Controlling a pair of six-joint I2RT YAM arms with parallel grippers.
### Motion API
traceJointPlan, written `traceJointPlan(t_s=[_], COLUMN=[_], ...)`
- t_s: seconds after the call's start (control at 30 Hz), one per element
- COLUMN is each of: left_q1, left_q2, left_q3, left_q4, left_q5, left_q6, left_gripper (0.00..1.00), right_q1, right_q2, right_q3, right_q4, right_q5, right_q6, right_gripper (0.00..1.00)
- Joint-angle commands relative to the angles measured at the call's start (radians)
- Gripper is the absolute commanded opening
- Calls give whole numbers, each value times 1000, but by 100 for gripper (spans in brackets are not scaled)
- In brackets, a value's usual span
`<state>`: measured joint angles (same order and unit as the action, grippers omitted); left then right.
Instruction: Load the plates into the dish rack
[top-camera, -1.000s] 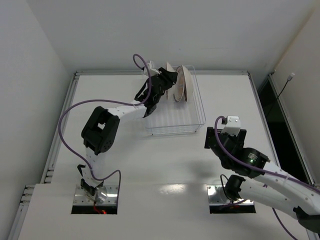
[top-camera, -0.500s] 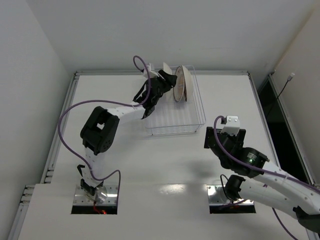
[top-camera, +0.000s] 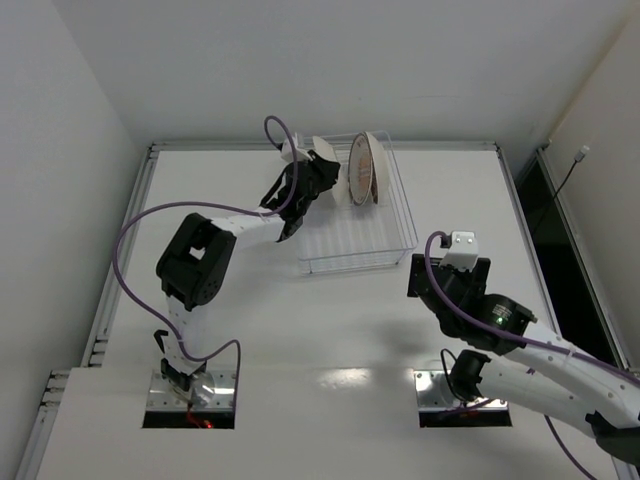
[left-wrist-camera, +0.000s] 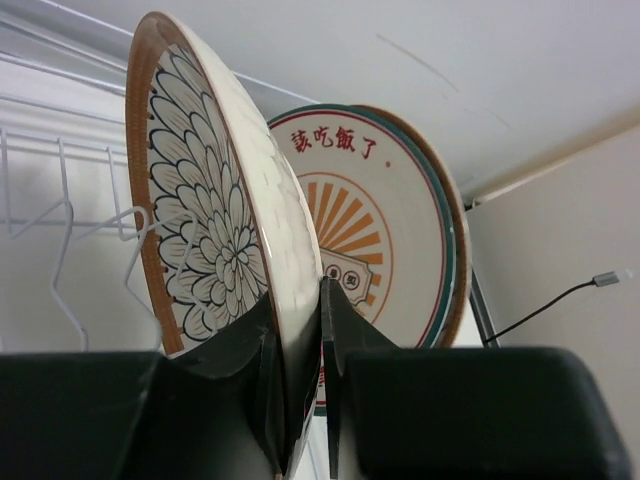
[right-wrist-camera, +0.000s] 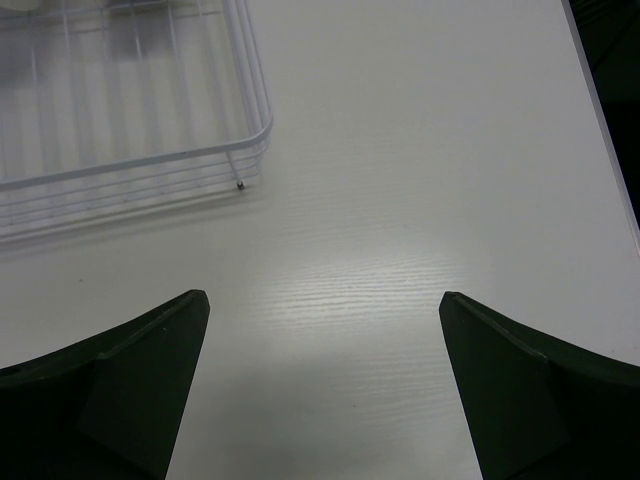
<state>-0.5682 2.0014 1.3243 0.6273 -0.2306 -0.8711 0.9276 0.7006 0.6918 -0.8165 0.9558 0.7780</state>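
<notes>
pinching the lower rim of the white petal-patterned plate (left-wrist-camera: 200, 220) between its fingers, the left gripper (left-wrist-camera: 298, 300) holds it upright among the prongs at the 12 o'clock end of the dish rack (top-camera: 370, 250), the orange sunburst plate (left-wrist-camera: 390, 230) standing just beside it at 3 o'clock. the right gripper (right-wrist-camera: 322, 296) hangs spread wide over the table (right-wrist-camera: 420, 150), the rack's corner at its 11 o'clock.

three plates (left-wrist-camera: 210, 240), one wire dish rack (top-camera: 362, 247), two robot arms (top-camera: 240, 225).
</notes>
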Motion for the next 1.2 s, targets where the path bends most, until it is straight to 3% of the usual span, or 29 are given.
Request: traceJointPlan(t_s=[0.0,0.37,0.43,0.63,0.67,0.7,0.73,0.9,1.17], left_q1=[-30,-39,-39,-50,-50,-59,-59,-84,-104], left_q2=[-55,13,25,46,46,46,46,37,-131], left_q3=[24,246,292,360,369,369,383,437,406], left_q4=[-21,-281,-307,-353,-353,-353,-362,-371,-353], left_q5=[4,-4,8,33,33,33,42,42,94], left_q6=[36,214,245,291,291,306,326,392,481], left_gripper=[0,0,8,49,76,92,100,100,100], right_q1=[8,8,8,8,8,8,8,8,8], right_q2=[2,11,11,20,20,20,20,39,39], right_q3=[3,12,12,12,12,12,12,12,12], right_q4=[25,34,34,34,34,34,34,34,34], right_q5=[-5,-5,-5,-5,-5,-5,-5,-5,-5], right_q6=[-2,-11,-11,-11,-11,-11,-11,-11,-11], right_gripper=[100,100,100,100,100,100,100,100,100])
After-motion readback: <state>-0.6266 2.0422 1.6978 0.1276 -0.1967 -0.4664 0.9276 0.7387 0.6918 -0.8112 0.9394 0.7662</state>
